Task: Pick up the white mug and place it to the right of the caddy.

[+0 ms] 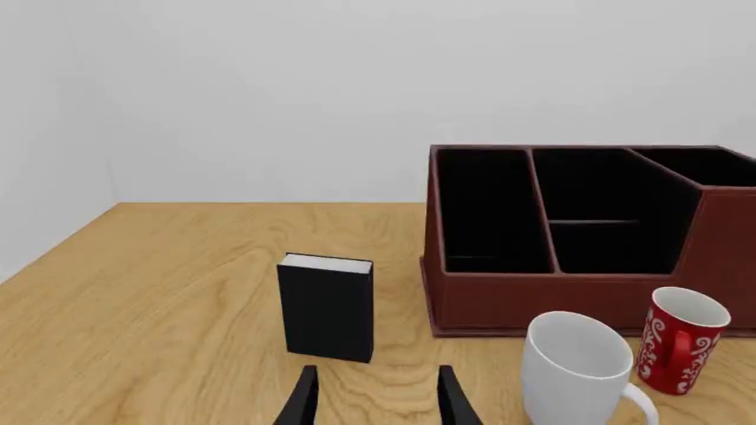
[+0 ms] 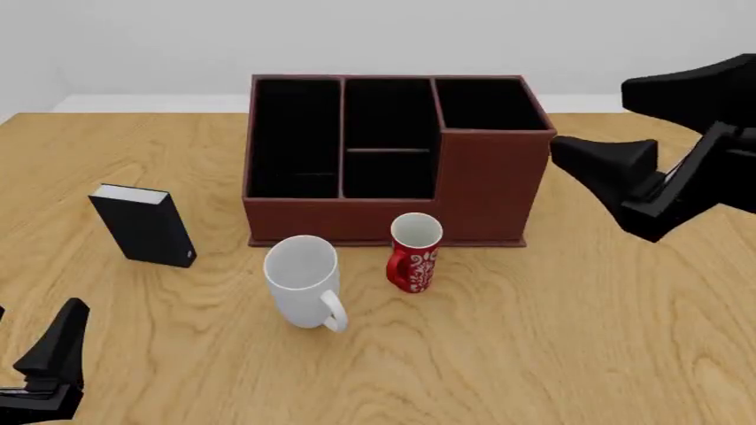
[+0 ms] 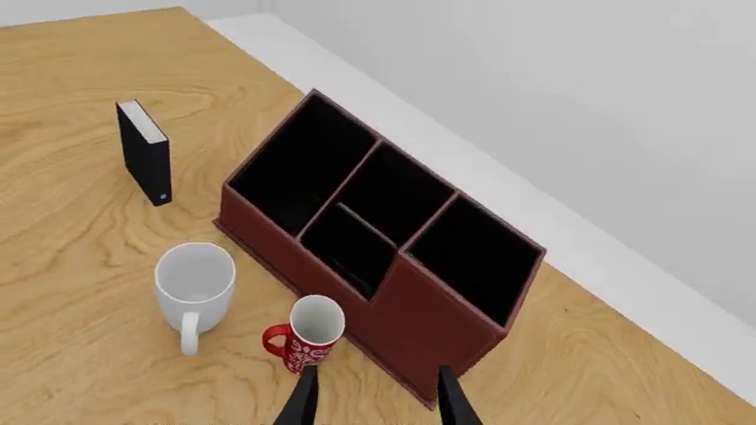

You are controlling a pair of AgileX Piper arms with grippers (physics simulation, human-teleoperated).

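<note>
Front of caddy: white mug upright on the wood, just before the front wall, apart from it, toward the left half.
Caddy: dark red-brown box, black-lined compartments, taller section at right end; sits mid-table toward the far side.
Mug look: plain glossy white, open mouth up, loop handle turned toward the near edge and slightly right; wider than its neighbour.
Right of mug: red mug with white pattern, upright, just beside, a narrow gap between; also close before the caddy's front wall.
Left of caddy: black box standing on end, white page-like top edge, well apart from the mug.
Right of caddy: bare table out to the right edge, wide room; right arm hangs above that area.
Near side of mug: open wood down to the near edge.
Far edge: table ends just behind the caddy, pale wall beyond.
Left gripper: low at the near-left corner, fingers parted, holding nothing.
Right gripper: raised right of the caddy, fingers parted, holding nothing.
</note>
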